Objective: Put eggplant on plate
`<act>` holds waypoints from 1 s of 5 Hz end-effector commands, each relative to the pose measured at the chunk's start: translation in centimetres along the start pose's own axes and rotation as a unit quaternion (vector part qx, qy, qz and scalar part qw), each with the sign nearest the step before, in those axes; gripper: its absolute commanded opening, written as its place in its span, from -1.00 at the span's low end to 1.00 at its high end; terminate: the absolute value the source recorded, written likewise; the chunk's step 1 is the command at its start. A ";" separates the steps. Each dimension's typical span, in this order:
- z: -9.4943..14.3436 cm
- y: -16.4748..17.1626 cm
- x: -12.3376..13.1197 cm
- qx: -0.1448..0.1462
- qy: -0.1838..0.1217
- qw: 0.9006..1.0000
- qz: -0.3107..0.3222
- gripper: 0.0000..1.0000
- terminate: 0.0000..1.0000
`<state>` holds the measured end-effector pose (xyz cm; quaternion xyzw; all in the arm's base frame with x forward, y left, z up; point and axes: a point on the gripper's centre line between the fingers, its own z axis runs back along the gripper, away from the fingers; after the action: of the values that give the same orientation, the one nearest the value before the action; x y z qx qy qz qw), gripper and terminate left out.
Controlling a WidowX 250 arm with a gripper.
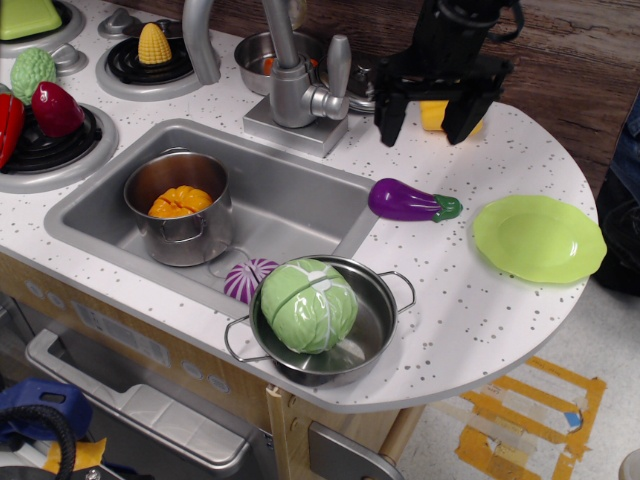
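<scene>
The purple eggplant (410, 201) lies on the speckled counter (480, 300) with its green stem cap pointing right, just right of the sink. The lime-green plate (539, 238) sits empty on the counter to the eggplant's right, a small gap between them. My black gripper (427, 132) hangs open and empty above the counter, behind the eggplant and near the back wall, fingers pointing down. A yellow object (436, 113) sits behind and between the fingers.
A steel pan (375, 330) holding a green cabbage (308, 305) stands at the counter's front edge. A purple-and-white striped vegetable (248, 279) lies beside it. The sink (290, 205) holds a pot with an orange item (180, 203). The faucet (295, 85) stands left of my gripper.
</scene>
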<state>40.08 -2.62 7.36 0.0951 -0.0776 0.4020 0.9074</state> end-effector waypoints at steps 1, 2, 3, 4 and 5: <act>0.4 -0.6 0.7 -0.013 -0.015 0.995 0.096 1.00 -1.00; -1.4 0.1 0.6 -0.017 -0.016 0.993 0.113 1.00 -1.00; -3.1 0.9 0.0 -0.022 -0.020 0.990 0.138 1.00 -1.00; -4.1 1.4 -0.2 -0.027 -0.016 0.987 0.156 1.00 -1.00; -5.0 1.5 0.2 -0.039 -0.007 0.985 0.168 1.00 -1.00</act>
<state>39.17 -0.50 0.83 0.0496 -0.1021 0.5402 0.8338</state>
